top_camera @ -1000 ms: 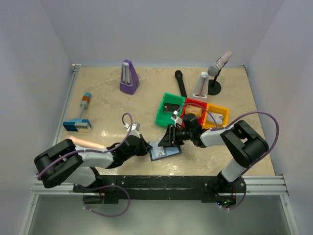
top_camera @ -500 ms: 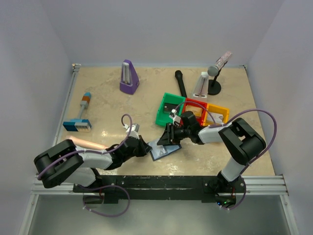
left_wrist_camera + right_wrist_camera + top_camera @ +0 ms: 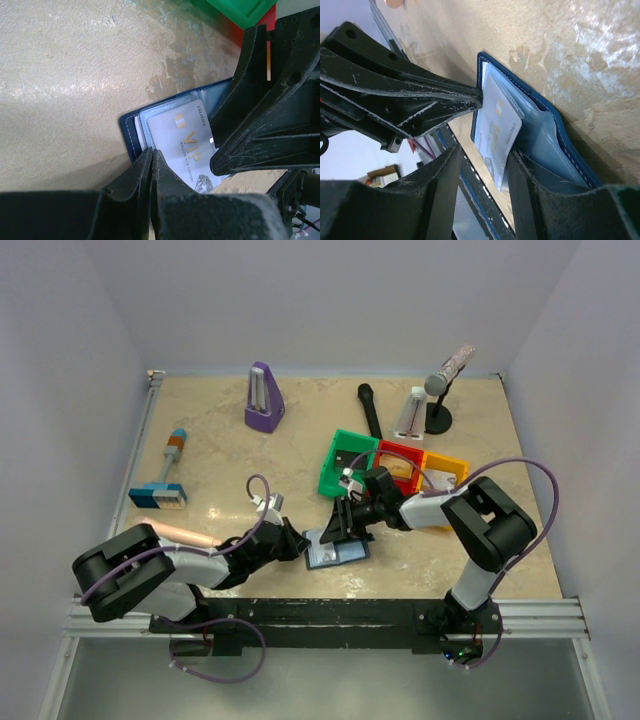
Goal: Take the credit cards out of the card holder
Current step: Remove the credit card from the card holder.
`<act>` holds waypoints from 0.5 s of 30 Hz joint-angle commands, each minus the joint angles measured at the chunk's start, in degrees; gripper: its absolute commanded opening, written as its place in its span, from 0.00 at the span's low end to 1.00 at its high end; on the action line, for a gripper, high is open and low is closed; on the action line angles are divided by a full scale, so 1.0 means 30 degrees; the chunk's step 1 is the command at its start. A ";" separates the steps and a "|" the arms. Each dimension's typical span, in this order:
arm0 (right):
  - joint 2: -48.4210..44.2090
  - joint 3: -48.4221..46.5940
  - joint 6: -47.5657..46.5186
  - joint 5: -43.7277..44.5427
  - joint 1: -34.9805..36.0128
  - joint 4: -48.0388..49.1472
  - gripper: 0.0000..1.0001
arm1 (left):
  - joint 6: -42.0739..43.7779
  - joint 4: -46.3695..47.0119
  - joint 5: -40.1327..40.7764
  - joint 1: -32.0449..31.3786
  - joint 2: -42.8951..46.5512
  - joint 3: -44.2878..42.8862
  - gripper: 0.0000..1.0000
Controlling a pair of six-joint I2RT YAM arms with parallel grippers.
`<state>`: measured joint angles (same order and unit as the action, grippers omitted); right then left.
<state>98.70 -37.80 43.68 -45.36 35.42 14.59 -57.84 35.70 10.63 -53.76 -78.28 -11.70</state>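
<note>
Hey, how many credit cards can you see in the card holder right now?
1: a pale card marked VIP, lying on the clear sleeves of the open navy card holder. More may be hidden behind it or inside the sleeves.

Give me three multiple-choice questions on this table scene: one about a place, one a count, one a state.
1. The card holder lies: A at the far edge; B at the left edge; C on the table between left gripper and right gripper.
2. Coloured bins: A two; B three; C five.
3. The card holder is: A open, card showing; B snapped shut; C standing upright.
C: both fingertips flank it. B: green bin, red bin, yellow bin. A: a VIP card faces up.
</note>
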 commanded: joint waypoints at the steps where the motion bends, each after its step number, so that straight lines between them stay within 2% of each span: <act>1: 0.0471 -0.0700 -0.0146 -0.1109 0.0644 -0.0820 0.46 | 0.0414 0.1662 -0.0848 -0.0099 -0.0624 0.0005 0.07; 12: -0.0553 0.0032 0.0351 0.0061 0.0645 0.0029 0.43 | 0.0328 0.2718 -0.0967 -0.0186 -0.0568 0.0443 0.09; 15: -0.1109 0.0266 0.0410 0.0501 0.0615 -0.0029 0.42 | 0.0180 0.2544 -0.0849 -0.0186 -0.0158 0.0766 0.14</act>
<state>98.48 -37.78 44.14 -45.15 36.01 12.69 -57.47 40.21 10.37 -53.76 -79.85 -10.61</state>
